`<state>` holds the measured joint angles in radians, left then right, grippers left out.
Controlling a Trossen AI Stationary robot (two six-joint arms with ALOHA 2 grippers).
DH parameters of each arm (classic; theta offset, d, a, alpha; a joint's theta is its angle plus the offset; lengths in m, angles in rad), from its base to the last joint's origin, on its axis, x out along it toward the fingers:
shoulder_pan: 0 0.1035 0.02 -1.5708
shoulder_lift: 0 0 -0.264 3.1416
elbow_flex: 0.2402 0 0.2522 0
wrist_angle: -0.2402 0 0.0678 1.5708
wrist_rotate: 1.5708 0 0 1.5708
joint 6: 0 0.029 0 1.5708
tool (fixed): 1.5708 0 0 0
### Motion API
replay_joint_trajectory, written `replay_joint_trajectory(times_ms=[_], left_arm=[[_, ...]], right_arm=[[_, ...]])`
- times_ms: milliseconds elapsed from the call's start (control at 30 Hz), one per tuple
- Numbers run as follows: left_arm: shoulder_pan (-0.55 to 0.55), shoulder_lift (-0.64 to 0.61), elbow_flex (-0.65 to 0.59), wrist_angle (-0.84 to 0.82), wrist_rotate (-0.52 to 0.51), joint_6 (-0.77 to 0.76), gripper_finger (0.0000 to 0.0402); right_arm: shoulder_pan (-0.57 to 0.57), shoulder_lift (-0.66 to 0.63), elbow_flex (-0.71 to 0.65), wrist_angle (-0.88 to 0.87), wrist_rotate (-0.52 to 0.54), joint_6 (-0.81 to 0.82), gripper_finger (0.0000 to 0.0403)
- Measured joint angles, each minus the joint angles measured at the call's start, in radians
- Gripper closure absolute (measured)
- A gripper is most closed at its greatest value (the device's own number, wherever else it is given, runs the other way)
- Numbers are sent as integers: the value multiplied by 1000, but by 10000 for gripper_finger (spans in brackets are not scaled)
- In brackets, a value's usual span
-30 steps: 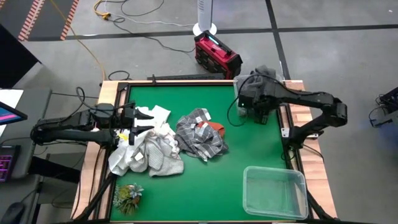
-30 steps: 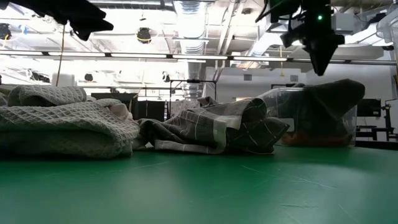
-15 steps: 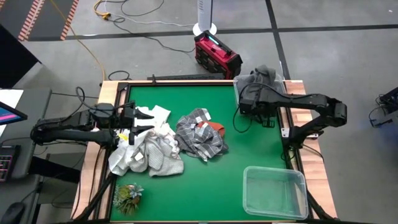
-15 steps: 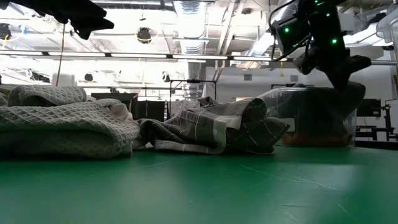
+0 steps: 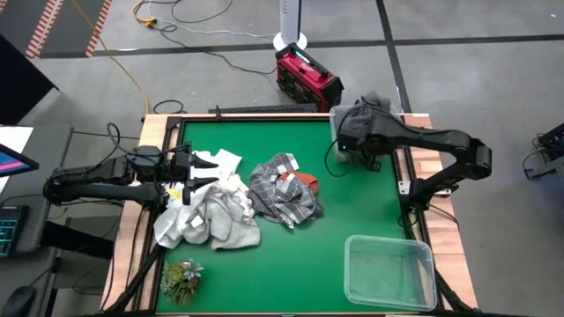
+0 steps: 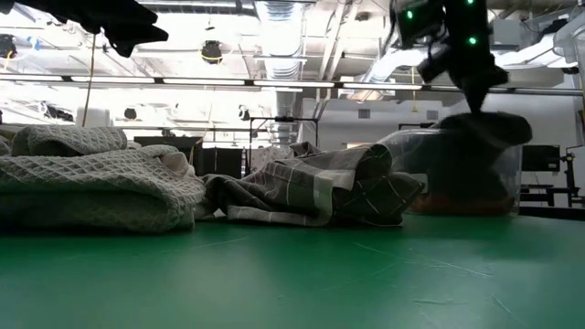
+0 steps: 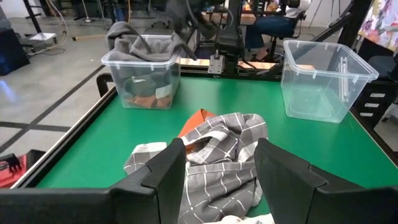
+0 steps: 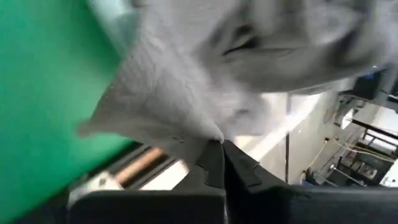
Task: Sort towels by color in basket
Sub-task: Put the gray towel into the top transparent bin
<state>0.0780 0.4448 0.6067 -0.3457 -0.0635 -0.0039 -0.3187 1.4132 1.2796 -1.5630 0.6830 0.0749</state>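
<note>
While heaped, two clear bins [image 7: 142,71].

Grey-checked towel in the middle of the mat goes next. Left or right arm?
Left, probably. The left gripper is open, empty, and facing the grey-checked towel just beyond its fingers. The right gripper is over the far bin, its fingers shut on the dark grey towel.

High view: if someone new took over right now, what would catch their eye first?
The right pincer at the far right corner, shut on a grey towel over the bin already holding dark cloth. Next, the checked towel heaped mid-table with a rust-orange towel peeking out. An empty clear bin sits at the near right.
</note>
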Motion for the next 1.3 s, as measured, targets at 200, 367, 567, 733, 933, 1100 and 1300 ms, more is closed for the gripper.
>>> replay_joint_trajectory(times_ms=[200,367,567,733,933,1100,1300], left_arm=[[0,0,0,0,0,4,221],[0,0,0,-3,0,4,221],[0,0,0,-8,0,20,221],[0,0,0,4,0,18,221],[0,0,0,2,0,-2,221],[0,0,0,7,0,-5,221],[0,0,0,8,0,5,221]], right_arm=[[-27,0,84,202,84,45,390],[-81,0,122,322,38,10,390],[-104,0,99,233,-145,6,390],[-94,2,55,119,-207,3,390],[-103,-23,55,24,63,163,390],[-103,-22,81,56,177,187,390],[-117,-19,66,317,207,90,390]])
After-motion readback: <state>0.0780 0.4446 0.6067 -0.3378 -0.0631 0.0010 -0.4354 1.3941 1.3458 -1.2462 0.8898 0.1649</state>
